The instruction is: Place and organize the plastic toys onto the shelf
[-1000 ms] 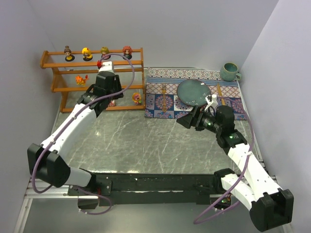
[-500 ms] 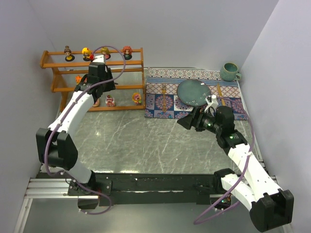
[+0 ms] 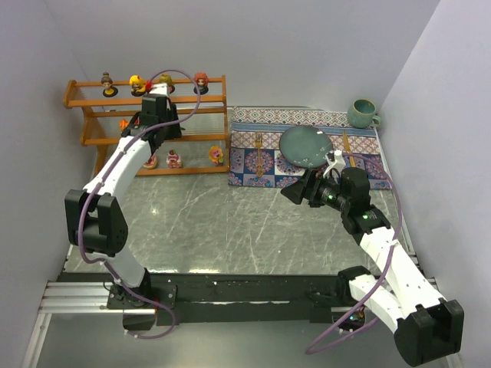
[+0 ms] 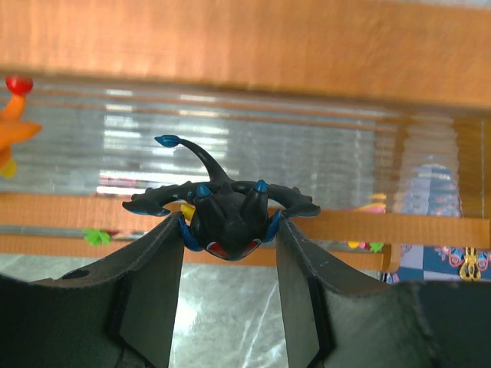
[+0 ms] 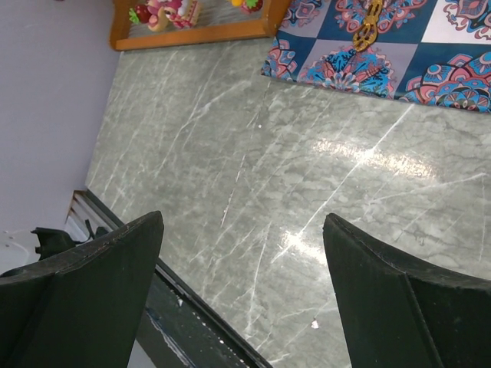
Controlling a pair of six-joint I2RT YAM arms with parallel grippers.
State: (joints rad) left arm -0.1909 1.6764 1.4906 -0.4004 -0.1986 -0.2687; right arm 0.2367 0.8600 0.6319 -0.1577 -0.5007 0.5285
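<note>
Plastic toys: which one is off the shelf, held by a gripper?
The black-and-blue creature, pinched in the left gripper; the other toys stand on the shelf.

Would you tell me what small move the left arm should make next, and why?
Probably ease the left gripper forward into the shelf and lower it slightly: it is shut on the dark-blue creature, which hangs in front of the shelf, apparently not yet set down.

A grey marbled worktop (image 3: 230,222) carries a wooden shelf (image 3: 198,169) at upper left and a patterned placemat (image 3: 253,157) at upper right. Four dolls (image 3: 108,84) line the shelf's top tier, and small toys (image 3: 216,156) sit on its lowest. A plate (image 3: 305,146) lies on the placemat.
</note>
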